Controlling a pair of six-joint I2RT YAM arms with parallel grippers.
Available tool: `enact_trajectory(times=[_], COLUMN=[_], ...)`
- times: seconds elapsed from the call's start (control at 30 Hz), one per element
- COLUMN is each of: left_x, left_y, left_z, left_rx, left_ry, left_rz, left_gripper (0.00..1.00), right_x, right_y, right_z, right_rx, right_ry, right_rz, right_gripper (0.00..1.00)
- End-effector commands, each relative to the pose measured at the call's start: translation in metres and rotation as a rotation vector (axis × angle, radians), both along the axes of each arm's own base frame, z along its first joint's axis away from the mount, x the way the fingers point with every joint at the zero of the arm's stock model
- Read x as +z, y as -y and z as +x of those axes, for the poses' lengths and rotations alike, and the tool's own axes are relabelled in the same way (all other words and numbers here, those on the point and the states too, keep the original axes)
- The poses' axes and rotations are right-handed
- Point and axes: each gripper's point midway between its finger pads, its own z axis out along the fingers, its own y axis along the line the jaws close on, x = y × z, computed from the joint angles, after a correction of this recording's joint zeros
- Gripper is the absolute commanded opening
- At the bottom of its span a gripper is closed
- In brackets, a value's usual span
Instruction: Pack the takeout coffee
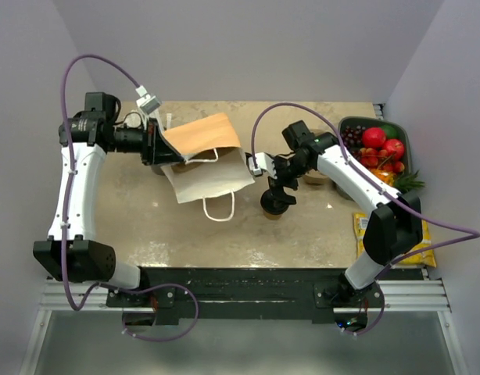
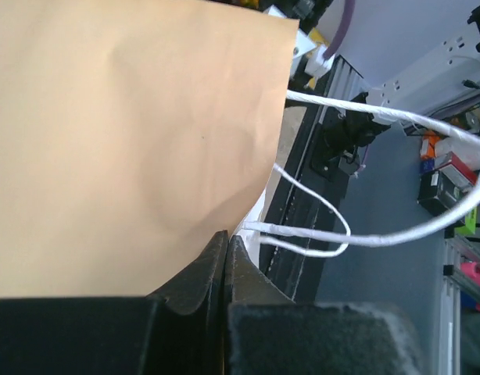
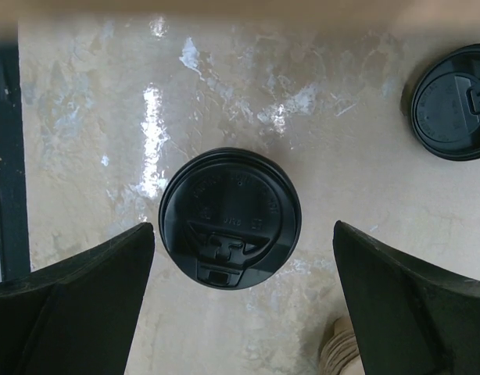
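Right gripper [image 3: 242, 234], jaws spread, hangs directly above the upright coffee [image 3: 230, 217], centred between them; left gripper [image 2: 227, 242] pinches the bag [image 2: 130, 141] edge.

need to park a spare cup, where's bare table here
Bare table lies near-left, between the left arm and the paper bag, and along the near edge in front of the takeout coffee. The right side is crowded: fruit bowl, yellow packet.

Left gripper [image 1: 156, 146] clamps one edge of the brown paper bag [image 1: 202, 137] held above the desk [image 1: 185, 234]. Right gripper [image 1: 276, 194] is positioned directly above the takeout coffee [image 1: 272, 209], beside the bag
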Motion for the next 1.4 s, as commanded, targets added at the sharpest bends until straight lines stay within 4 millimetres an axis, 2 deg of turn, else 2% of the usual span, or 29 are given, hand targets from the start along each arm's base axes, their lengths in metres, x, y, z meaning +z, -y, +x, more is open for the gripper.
enact_trajectory(times=[0.0, 0.07, 0.23, 0.47, 0.57, 0.63, 0.77, 0.9, 1.03, 1.07, 1.17, 1.27, 1.37], left_x=[-0.058, -0.072, -0.045, -0.009, -0.005, -0.012, -0.028, -0.054, -0.078, -0.090, -0.109, -0.117, -0.115], left_y=[-0.011, -0.018, -0.019, -0.008, -0.006, -0.005, -0.010, -0.020, -0.030, -0.038, -0.053, -0.057, -0.053], left_z=[-0.002, 0.002, 0.010, -0.010, -0.016, -0.018, -0.008, 0.001, 0.009, 0.016, 0.022, 0.021, 0.021], left_rx=[0.029, 0.054, 0.062, 0.034, 0.036, 0.043, 0.065, 0.090, 0.129, 0.166, 0.232, 0.235, 0.221], left_ry=[-0.177, -0.237, -0.252, -0.272, -0.326, -0.368, -0.370, -0.300, -0.311, -0.308, -0.344, -0.340, -0.345], left_rz=[0.052, 0.043, -0.097, -0.216, -0.251, -0.254, -0.201, -0.066, 0.006, 0.077, 0.161, 0.179, 0.148], left_gripper=[0.00, 0.00, 0.00, 0.00, 0.00, 0.00, 0.00, 0.00, 0.00, 0.00, 0.00, 0.00, 0.00], right_x=[-0.004, -0.004, 0.001, 0.015, 0.014, 0.011, 0.006, -0.002, -0.013, -0.015, -0.017, -0.018, -0.022], right_y=[0.001, -0.001, -0.002, 0.006, 0.008, 0.007, 0.005, 0.003, 0.004, 0.005, 0.005, 0.006, 0.006], right_z=[0.002, 0.005, 0.006, -0.004, -0.008, -0.005, 0.001, 0.006, 0.005, 0.004, 0.000, -0.005, -0.005], right_rx=[-0.007, -0.016, -0.028, -0.058, -0.021, -0.014, 0.002, 0.018, 0.026, 0.029, 0.033, 0.034, 0.023], right_ry=[0.027, 0.038, 0.043, 0.036, 0.038, 0.045, 0.063, 0.081, 0.057, 0.049, 0.027, 0.018, 0.015], right_rz=[-0.003, 0.003, 0.015, 0.022, 0.013, 0.013, 0.011, 0.009, -0.006, -0.010, -0.011, -0.009, -0.009], right_gripper=[0.99, 0.99, 0.99, 0.99, 0.99, 0.99, 0.99, 0.99, 0.99, 0.99, 0.99, 0.99, 0.99])
